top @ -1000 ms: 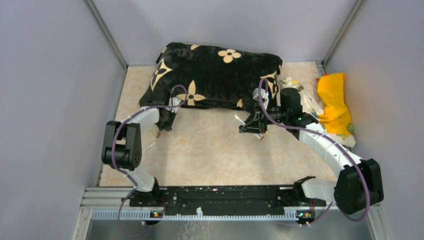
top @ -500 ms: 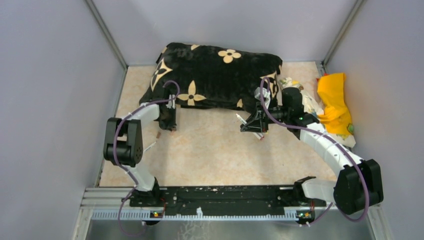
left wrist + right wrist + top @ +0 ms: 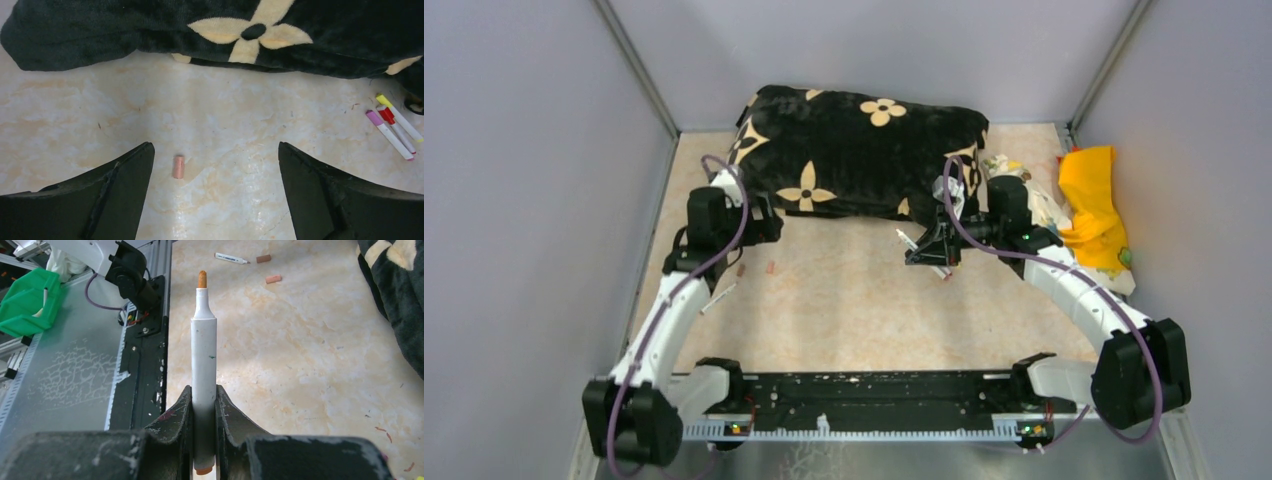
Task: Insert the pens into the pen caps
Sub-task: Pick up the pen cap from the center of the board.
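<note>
Overhead view. Cushion (image 3: 864, 150), black with cream flowers, lay across the far side of the table (image 3: 864, 320). My left gripper (image 3: 762, 228) hung off the cushion's near left corner, above bare table. My right gripper (image 3: 921, 250) sat by the near right corner, with the orange-tipped pen (image 3: 904, 240) lying across it. Two tiny caps lay near the left gripper, the salmon cap (image 3: 771, 267) and the brown cap (image 3: 742, 268). I may have their colours slightly wrong at that size. The loose pen (image 3: 717, 297) lay close to them, towards the left edge. A yellow cloth (image 3: 1092, 205) was bunched at the far right.

Left wrist view. My fingers (image 3: 120, 195) stood spread wide with nothing between them. The salmon cap lay on the table in the gap, nearer the left finger and touching neither. At the right edge were three capped pens (image 3: 392, 127), side by side, with yellow, red and pink caps. The cushion's near edge ran along the top.

Right wrist view. My fingers (image 3: 182, 410) were clamped on the white barrel of the orange-tipped pen. Its bare tip pointed out beyond the fingertips with no cap on it. Farther off on the table, the brown cap lay just beside one end of the loose pen, with the salmon cap near it. A green bin (image 3: 30, 300) sat off the table to the left.
</note>
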`<state>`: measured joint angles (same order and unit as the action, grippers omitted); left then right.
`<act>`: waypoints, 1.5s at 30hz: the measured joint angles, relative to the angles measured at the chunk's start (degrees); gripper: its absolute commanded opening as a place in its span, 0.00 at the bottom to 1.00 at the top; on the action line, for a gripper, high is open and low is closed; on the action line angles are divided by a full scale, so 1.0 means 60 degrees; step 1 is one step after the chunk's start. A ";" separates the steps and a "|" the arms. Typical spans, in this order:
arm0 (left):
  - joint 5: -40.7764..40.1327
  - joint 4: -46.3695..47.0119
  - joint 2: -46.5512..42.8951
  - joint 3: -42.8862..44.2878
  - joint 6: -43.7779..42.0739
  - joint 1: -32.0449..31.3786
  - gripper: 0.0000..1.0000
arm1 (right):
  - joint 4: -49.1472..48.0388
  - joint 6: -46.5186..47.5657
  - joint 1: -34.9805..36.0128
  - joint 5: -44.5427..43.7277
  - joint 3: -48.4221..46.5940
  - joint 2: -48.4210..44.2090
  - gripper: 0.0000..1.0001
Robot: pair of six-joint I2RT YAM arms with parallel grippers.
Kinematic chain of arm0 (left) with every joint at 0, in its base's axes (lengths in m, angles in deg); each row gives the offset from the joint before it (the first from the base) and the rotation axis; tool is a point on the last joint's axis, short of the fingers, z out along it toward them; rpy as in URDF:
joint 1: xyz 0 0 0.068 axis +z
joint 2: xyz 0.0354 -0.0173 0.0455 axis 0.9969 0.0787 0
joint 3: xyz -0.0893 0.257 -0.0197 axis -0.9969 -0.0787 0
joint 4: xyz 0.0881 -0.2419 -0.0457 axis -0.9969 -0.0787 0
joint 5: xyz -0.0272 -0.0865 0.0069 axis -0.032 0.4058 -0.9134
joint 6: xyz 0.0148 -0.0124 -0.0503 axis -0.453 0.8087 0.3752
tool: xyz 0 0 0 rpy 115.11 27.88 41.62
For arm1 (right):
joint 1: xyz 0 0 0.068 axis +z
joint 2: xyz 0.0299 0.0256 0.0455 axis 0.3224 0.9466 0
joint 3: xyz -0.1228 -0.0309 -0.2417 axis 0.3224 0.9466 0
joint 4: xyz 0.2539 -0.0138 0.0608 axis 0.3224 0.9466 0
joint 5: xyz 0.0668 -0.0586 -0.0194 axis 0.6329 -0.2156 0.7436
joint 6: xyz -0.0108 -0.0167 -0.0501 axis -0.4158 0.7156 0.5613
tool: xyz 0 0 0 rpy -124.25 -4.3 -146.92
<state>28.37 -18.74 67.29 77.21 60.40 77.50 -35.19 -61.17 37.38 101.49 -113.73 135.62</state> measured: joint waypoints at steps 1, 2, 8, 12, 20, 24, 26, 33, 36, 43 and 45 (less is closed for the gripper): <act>-0.0011 0.0299 -0.0488 -0.0357 0.0058 0.0000 0.99 | 0.0011 0.0011 0.0000 0.0000 0.0000 0.0000 0.00; -0.0029 0.0608 -0.1009 -0.0772 0.0131 0.0000 0.99 | 0.0022 0.0051 0.0000 0.0000 0.0000 0.0000 0.00; -0.0168 0.0889 -0.1734 -0.1483 0.0470 0.0000 0.93 | 0.0095 0.0171 0.0000 -0.0004 0.0000 0.0000 0.00; -0.0455 0.0444 -0.0783 -0.1300 0.0601 0.0000 0.81 | 0.0102 0.0182 0.0000 -0.0004 0.0000 0.0000 0.00; -0.1413 -0.0841 0.2106 -0.0685 0.0488 0.0004 0.62 | 0.0131 0.0226 0.0000 -0.0025 0.0000 0.0000 0.00; -0.1370 -0.1224 0.3220 -0.0131 0.0270 0.0004 0.56 | 0.0131 0.0233 0.0000 -0.0025 0.0004 0.0000 0.00; -0.1279 -0.1315 0.3621 0.0026 0.0197 0.0000 0.54 | 0.0131 0.0233 0.0000 -0.0025 0.0000 0.0000 0.00; -0.1147 -0.1690 0.4575 0.0331 0.0004 0.0000 0.41 | 0.0131 0.0237 0.0000 -0.0025 0.0000 0.0000 0.00; -0.1151 -0.1770 0.4758 0.0517 -0.0025 0.0000 0.34 | 0.0127 0.0233 0.0000 -0.0022 0.0000 0.0000 0.00; -0.1177 -0.1953 0.5020 0.0790 -0.0055 -0.0026 0.35 | 0.0131 0.0233 0.0000 -0.0022 0.0000 0.0000 0.00; -0.1224 -0.1996 0.5085 0.0849 -0.0055 -0.0069 0.39 | 0.0131 0.0233 0.0000 -0.0022 0.0000 0.0000 0.00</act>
<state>21.02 -30.72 97.80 82.31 60.07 77.08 -34.40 -59.78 37.38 101.36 -113.73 135.62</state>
